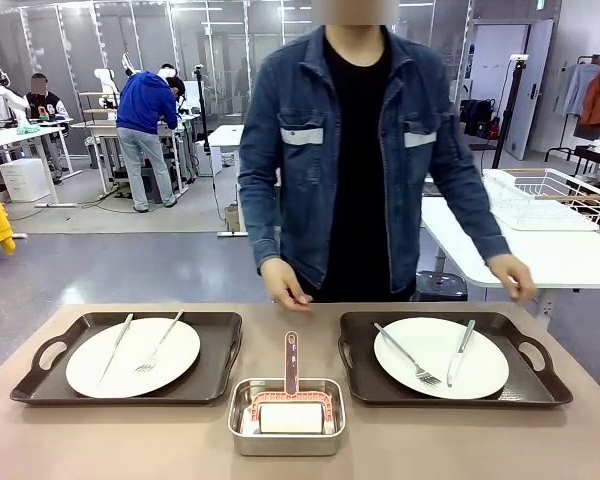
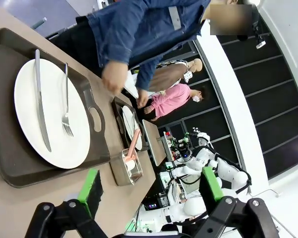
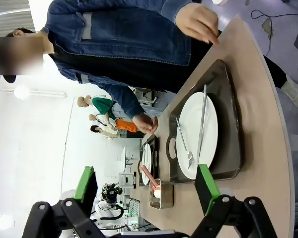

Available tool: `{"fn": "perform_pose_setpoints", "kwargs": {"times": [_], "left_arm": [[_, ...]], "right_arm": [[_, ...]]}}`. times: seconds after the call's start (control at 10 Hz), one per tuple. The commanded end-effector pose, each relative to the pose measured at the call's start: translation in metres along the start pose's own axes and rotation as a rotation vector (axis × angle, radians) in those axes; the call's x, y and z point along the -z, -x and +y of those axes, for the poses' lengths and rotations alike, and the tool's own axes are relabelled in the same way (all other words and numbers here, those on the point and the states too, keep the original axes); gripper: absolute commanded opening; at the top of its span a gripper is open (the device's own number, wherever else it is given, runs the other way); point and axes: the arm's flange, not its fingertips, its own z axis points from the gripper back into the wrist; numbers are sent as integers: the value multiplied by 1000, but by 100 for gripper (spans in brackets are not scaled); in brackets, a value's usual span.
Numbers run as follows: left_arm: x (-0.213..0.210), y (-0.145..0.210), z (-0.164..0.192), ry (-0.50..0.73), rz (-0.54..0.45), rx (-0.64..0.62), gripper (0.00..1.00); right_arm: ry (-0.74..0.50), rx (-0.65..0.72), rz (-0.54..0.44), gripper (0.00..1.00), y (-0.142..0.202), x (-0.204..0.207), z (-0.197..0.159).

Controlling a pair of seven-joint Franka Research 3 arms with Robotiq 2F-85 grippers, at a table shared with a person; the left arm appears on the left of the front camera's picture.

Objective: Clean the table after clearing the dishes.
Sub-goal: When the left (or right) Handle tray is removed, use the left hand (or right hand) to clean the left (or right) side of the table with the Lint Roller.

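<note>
The brown bench (image 1: 580,440) spans the bottom of the front view, and both dishes sit on it. At lower left a dark handled tray (image 1: 220,340) carries a round white plate (image 1: 85,375), with a knife (image 1: 113,350) and a fork (image 1: 158,345) lying side by side on it. At lower right a second tray (image 1: 365,385) carries a second plate (image 1: 485,378); the second fork (image 1: 408,357) lies left of the second knife (image 1: 460,352). Between the two trays, at bottom centre, stands a small steel pan (image 1: 242,440) holding a roller (image 1: 291,365) whose pink handle points toward the far side. A person (image 1: 360,150) in a denim jacket stands at the far edge of the bench. One hand (image 1: 285,285) hangs just above that edge near the middle of the frame, and the other hand (image 1: 513,277) is out at the right, near the far corner of the second tray.

In the left wrist view the left claw (image 2: 150,184) rises from the bottom edge, released, with its green-padded fingers spread wide and nothing between them. The tray and plate lie at the frame's left. In the right wrist view the right claw (image 3: 145,183) is likewise released, with its fingers apart and gripping nothing. The second tray and second plate lie right of centre, above its right-hand finger
</note>
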Motion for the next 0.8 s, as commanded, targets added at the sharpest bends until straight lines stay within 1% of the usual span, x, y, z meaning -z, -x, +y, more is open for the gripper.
{"fn": "perform_pose_setpoints", "kwargs": {"times": [0.0,0.7], "left_arm": [[-5,1,-2,12,10,15,100],[-5,1,-2,12,10,15,100]], "right_arm": [[4,-6,14,100,2,-3,2],[4,-6,14,100,2,-3,2]]}}
